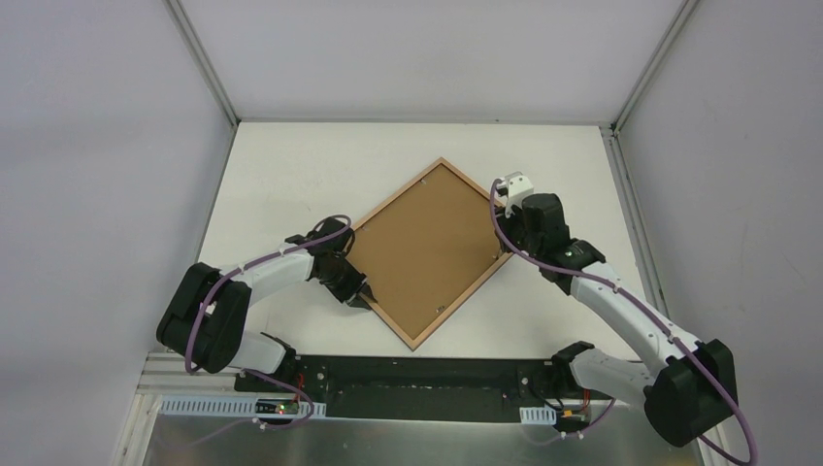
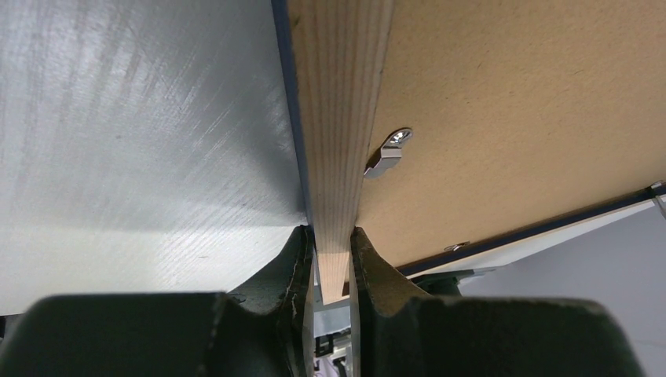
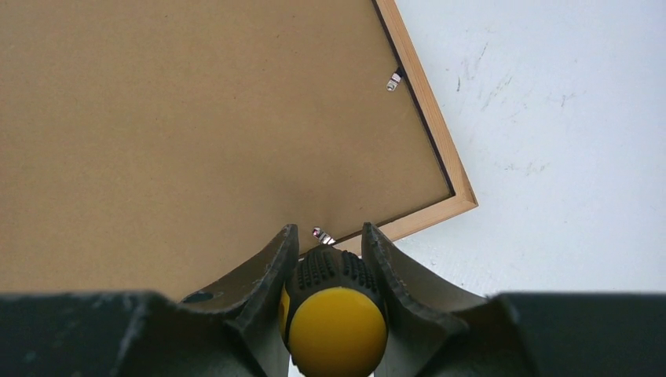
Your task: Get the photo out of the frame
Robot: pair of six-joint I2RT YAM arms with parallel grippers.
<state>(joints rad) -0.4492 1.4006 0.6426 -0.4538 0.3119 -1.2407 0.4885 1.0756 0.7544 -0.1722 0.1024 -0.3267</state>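
Left end effector (image 2: 332, 251) pinches the frame (image 2: 342, 118) rim, right end effector (image 3: 330, 236) clamps a yellow-capped tool (image 3: 336, 334) over the backing board (image 3: 196, 118)

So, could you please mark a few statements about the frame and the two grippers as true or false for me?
1. The frame lies with its brown backing board facing up. True.
2. The left gripper hangs open above the frame. False: it is shut on the frame's wooden rim.
3. The right gripper holds a tool with a yellow-ended black handle. True.
4. The photo lies uncovered beside the frame. False: no photo shows anywhere on the table, and the backing board sits in the frame.
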